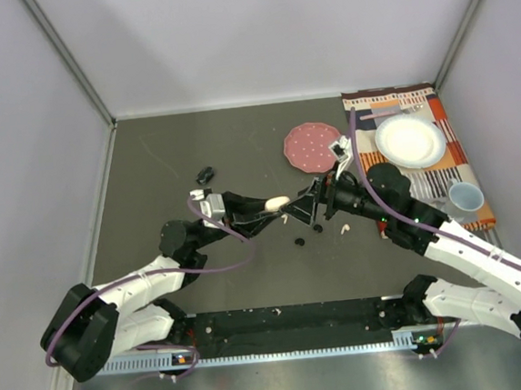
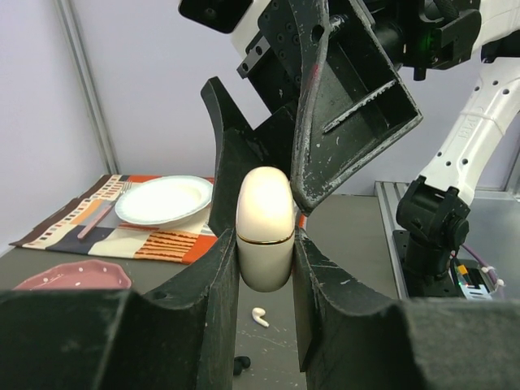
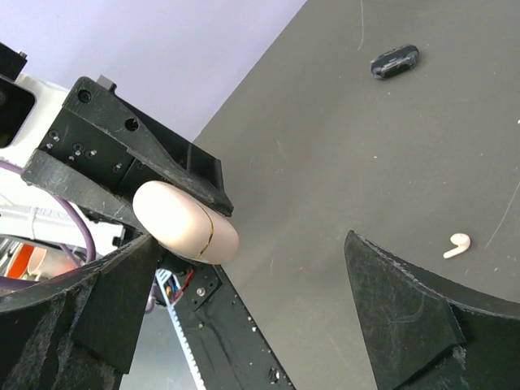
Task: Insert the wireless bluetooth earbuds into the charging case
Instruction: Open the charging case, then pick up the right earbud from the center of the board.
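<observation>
Hovering over the table (image 1: 192, 146), the left pincer (image 1: 262, 207) clamps the closed white charging case (image 2: 265, 260); the right pincer (image 3: 252, 244), wide, flanks it. Opening the lid (image 2: 265, 199) seems the step; next needs a careful pry at its edge. Loose earbuds (image 1: 344, 229) lie below.

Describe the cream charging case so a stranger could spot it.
Near the middle of the grey table, the left gripper is shut on the charging case. It is a smooth cream capsule with a thin seam, far bigger than the white earbud nearby.

Even soft light; near fingers blurred.
</observation>
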`<act>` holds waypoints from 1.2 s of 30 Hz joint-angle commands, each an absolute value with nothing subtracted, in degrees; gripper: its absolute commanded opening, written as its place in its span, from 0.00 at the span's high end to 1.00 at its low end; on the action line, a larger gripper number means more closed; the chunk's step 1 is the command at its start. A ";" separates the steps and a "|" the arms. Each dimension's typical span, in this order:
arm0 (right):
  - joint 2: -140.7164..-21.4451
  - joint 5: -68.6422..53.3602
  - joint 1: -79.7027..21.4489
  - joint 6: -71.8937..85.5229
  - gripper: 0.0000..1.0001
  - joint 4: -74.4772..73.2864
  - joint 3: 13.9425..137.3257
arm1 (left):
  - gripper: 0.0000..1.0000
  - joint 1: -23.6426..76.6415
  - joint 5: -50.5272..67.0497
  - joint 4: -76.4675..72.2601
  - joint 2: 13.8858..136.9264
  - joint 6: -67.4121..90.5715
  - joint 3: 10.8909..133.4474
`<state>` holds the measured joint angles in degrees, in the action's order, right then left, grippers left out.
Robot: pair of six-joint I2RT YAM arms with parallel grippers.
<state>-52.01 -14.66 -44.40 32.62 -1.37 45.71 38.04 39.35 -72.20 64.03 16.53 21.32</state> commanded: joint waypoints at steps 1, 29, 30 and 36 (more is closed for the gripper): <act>-51.33 -9.32 -44.21 33.48 0.04 1.31 45.53 | 1.00 38.85 45.35 -75.68 61.96 17.14 23.38; -45.62 -2.65 -44.21 35.77 0.01 2.47 47.29 | 1.00 38.94 37.36 -68.12 61.26 11.60 21.80; -45.09 1.80 -44.03 36.55 0.01 1.33 47.29 | 1.00 38.85 36.83 -67.94 61.00 11.43 21.80; -42.89 14.77 -38.34 43.48 0.01 -15.88 48.42 | 1.00 38.93 35.51 -64.78 58.80 10.11 21.80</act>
